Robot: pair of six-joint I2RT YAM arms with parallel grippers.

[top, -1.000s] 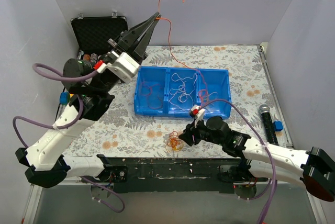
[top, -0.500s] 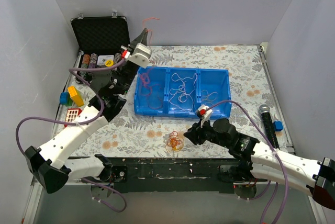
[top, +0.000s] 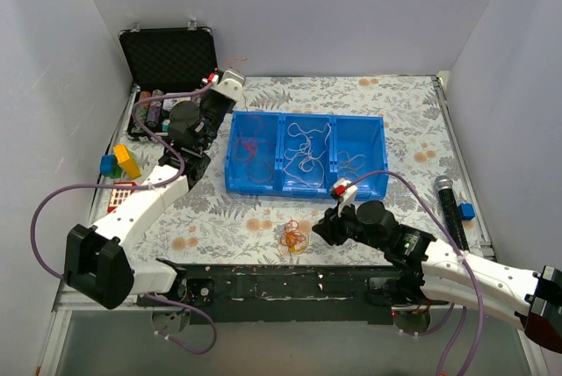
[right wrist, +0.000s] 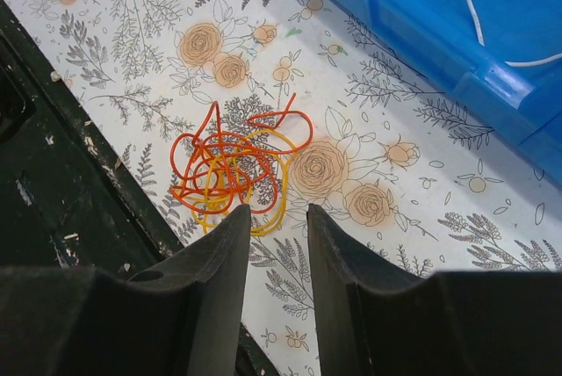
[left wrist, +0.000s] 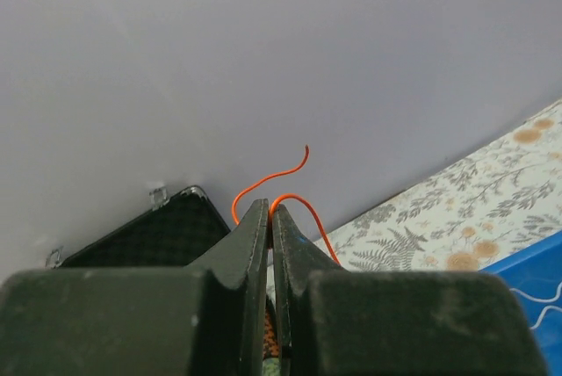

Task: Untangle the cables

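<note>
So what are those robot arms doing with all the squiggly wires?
They are sorting out tangled wires. The left gripper is pinched shut on one thin orange wire, held up off the table. The right gripper hangs open just above a small orange and yellow tangle lying near the front edge. White wires and a red wire already lie in separate compartments of the blue tray.

Bright, even, diffuse light with soft shadows; the left tool [left wrist: 270,209] looks blurred close up.
</note>
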